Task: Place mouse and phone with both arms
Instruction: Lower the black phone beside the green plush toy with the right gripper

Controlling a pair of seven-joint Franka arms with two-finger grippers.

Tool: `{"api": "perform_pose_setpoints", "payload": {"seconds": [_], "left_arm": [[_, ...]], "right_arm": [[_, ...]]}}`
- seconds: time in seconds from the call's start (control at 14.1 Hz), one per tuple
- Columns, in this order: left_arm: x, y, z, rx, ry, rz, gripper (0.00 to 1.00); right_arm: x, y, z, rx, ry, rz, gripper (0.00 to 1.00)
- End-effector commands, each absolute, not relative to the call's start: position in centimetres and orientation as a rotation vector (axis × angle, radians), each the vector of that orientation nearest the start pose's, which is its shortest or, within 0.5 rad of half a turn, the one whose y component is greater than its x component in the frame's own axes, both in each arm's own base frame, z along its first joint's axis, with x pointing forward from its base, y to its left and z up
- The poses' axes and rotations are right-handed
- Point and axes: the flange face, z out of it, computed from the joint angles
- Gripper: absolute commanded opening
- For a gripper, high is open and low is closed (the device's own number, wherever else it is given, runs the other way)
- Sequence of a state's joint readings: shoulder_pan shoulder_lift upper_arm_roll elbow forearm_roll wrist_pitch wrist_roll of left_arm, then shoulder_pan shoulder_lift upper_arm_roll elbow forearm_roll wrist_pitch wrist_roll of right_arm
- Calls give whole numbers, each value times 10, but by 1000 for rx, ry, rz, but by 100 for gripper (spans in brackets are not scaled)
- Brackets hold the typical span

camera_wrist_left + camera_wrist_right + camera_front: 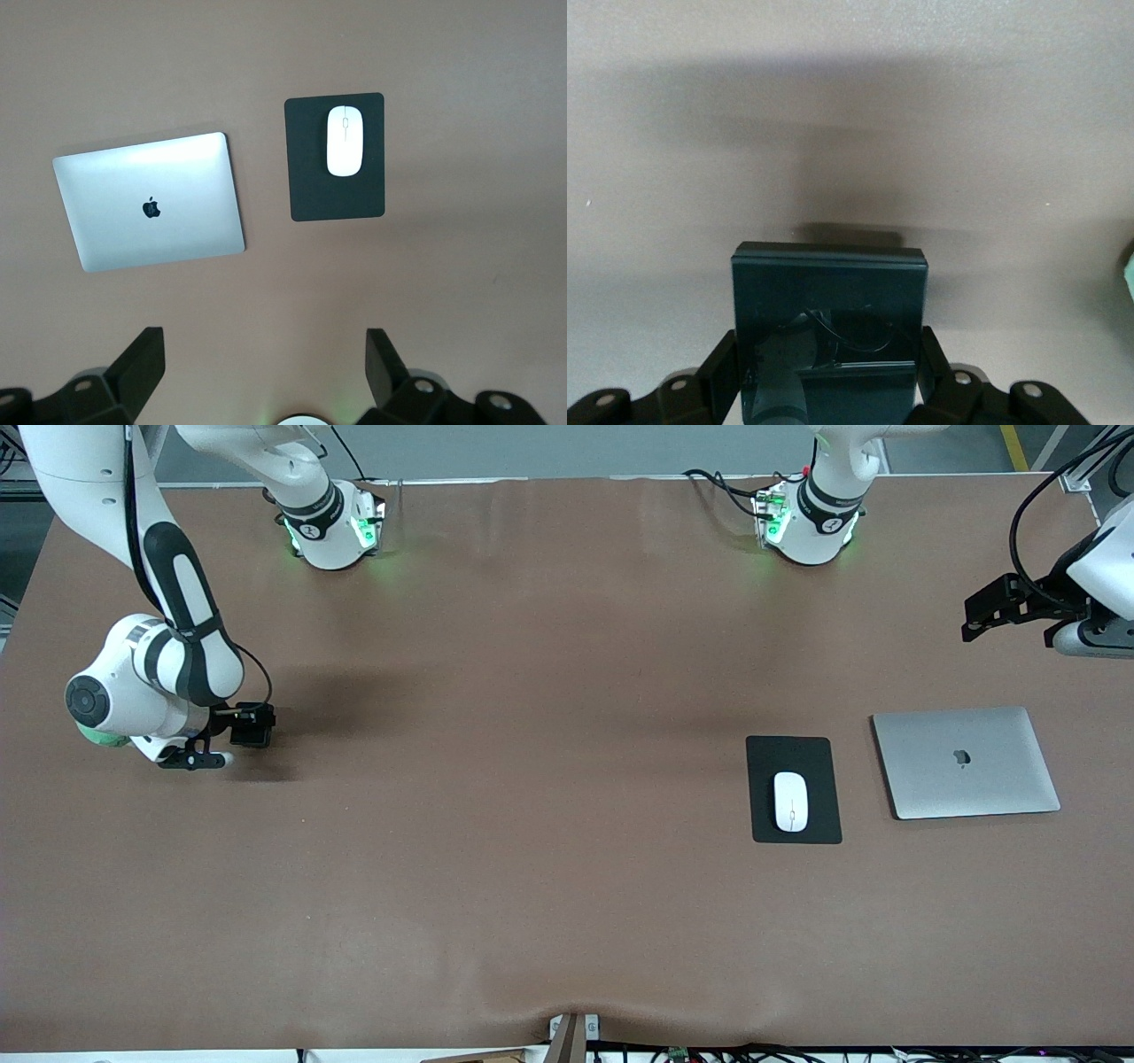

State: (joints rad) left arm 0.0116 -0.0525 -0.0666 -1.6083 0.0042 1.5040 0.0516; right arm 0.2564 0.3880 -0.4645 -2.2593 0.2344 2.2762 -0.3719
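Holding the phone [829, 328] tight, the right gripper [241, 731] is hanging low over the surface [496, 850]; it should lower flat, slowly. The left gripper [264, 363] is waiting, wide open. The mouse [790, 802] is lying on its pad [762, 815].

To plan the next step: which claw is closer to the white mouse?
Left. The left claw hangs open above the table near the laptop beside the mouse; the right claw, holding the phone, is at the right arm's end.
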Motion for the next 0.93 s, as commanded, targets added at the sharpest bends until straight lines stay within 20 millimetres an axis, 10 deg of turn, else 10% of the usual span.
{"api": "perform_pose_setpoints", "payload": {"seconds": [0.0,0.57,0.71,0.85], "left_arm": [[529,-28,632,-3127,170,60,100],[529,-26,630,-3125,160,67,100],[530,-27,629,-3123,162,72,100],[532,-30,628,-3123,169,75,100]], "right_arm": [[482,-106,194,-3037,3,442,0],[468,-121,170,-3067,39,432,0],[467,-120,167,-3067,37,444,16],[466,-120,163,-3064,37,462,76]]}}
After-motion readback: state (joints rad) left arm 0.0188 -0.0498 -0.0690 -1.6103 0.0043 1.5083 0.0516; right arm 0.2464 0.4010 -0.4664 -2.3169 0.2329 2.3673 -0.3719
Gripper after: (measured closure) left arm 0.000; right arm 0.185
